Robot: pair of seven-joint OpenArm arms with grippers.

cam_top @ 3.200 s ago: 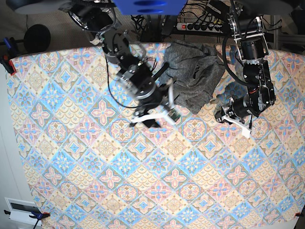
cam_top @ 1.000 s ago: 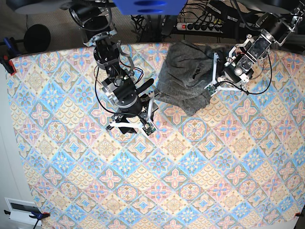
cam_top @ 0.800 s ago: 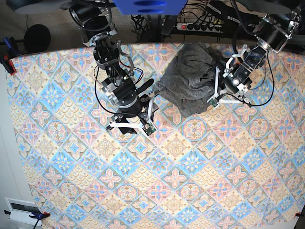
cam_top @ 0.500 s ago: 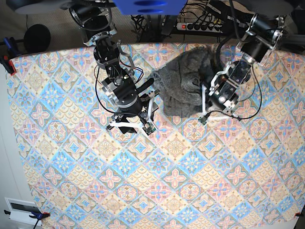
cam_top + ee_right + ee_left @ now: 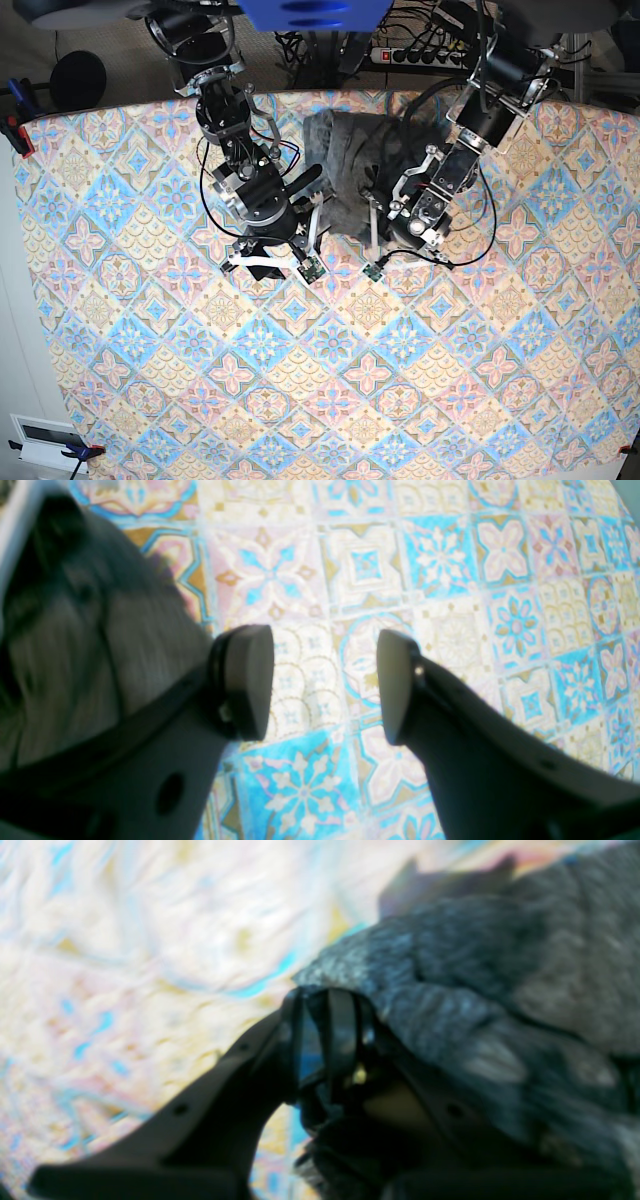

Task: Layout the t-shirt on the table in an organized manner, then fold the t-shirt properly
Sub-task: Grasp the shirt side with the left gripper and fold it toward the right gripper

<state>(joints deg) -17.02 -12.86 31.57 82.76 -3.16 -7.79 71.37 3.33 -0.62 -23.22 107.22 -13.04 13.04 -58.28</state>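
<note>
Left pincer [image 5: 330, 1040] clamped on t-shirt [image 5: 500, 990] fabric; right pincer [image 5: 325, 680] gaping above bare worktop [image 5: 450, 555], t-shirt beside.

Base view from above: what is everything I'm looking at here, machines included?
Heathered dark-grey knit t-shirt: one, bunched up, at the far middle of the table, between the two arms.
Table under cloth of pastel blue, pink and cream diamond tiles: one, fills most of the view.
White power strip: one, on the floor behind the table, among black cables.
Red-and-black clamp: one, at the table's far left corner.
Left gripper: one, black, on the base view's right, shut on a fold of the t-shirt.
Right gripper: one, black, on the base view's left, open over bare cloth beside the t-shirt, holding nothing.
</note>
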